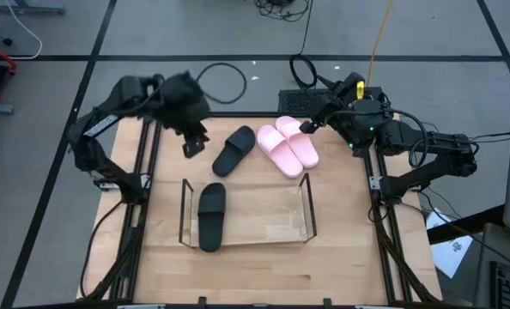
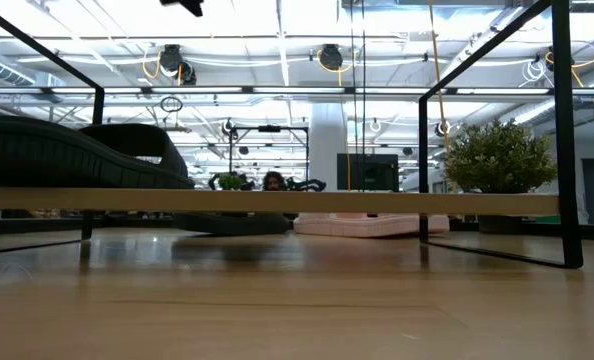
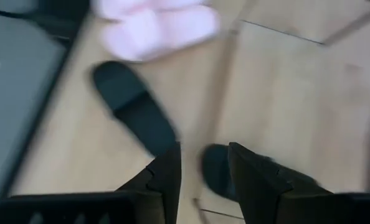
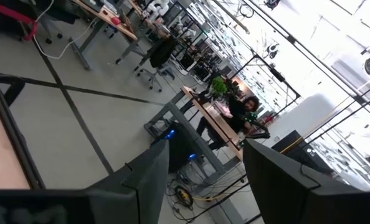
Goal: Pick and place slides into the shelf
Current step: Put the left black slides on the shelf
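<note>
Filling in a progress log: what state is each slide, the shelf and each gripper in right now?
Black slide: lying in the shelf's left end.
Second black slide: on the table, behind the shelf.
Pink pair: side by side on the table.
Shelf: one slide inside.
Left gripper: open, empty.
Right gripper: open, empty.

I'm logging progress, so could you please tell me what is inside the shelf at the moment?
One black slide lies inside the clear shelf, at the left arm's end; the rest shows bare wood. The other black slide and the pink pair lie outside, behind it.
</note>
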Tool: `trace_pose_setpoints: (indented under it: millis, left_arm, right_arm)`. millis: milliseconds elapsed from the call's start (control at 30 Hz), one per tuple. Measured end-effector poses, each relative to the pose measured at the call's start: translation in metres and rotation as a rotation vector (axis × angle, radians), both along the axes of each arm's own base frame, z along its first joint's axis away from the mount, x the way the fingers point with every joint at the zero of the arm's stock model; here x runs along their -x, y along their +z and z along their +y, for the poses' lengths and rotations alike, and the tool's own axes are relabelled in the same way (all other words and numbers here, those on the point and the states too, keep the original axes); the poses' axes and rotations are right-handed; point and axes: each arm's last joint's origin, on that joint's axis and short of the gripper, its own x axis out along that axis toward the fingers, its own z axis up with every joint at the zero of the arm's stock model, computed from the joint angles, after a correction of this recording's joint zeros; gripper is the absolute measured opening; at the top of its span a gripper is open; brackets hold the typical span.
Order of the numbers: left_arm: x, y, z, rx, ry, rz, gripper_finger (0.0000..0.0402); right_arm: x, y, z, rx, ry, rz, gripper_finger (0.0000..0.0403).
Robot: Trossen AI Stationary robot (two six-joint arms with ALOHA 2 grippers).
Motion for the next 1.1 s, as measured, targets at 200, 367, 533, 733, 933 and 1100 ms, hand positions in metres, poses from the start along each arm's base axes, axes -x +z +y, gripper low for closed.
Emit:
trace_pose_setpoints:
  millis: [200,367,533,733,933,1100]
  left_arm:
    - [-0.022,-0.028,0.048,0.257,-0.139,-0.033,0.0127]
    - [-0.040,-0.063,0.075,0.320,-0.161,0.032,0.0127]
    - [-0.037,-0.112,0.082,0.478,-0.187,0.129,0.0127]
    - [-0.016,-0.152,0.074,0.651,-0.212,0.165,0.0127]
    - [-0.009,-0.168,0.067,0.693,-0.267,0.166,0.0127]
    - [-0.012,-0.178,0.060,0.701,-0.329,0.186,0.0127]
  right_arm:
    - [0.000,0.000,0.000,-0.015,0.000,-0.023,0.0196]
    - [0.000,0.000,0.000,-0.013,-0.005,-0.020,0.0196]
    - [0.001,0.000,0.000,-0.010,-0.024,-0.017,0.0196]
    - [0.002,0.000,-0.001,0.007,-0.085,0.017,0.0196]
    - [0.002,0.000,-0.001,0.007,-0.080,0.017,0.0196]
    - [0.002,0.000,-0.001,0.007,-0.080,0.016,0.0196]
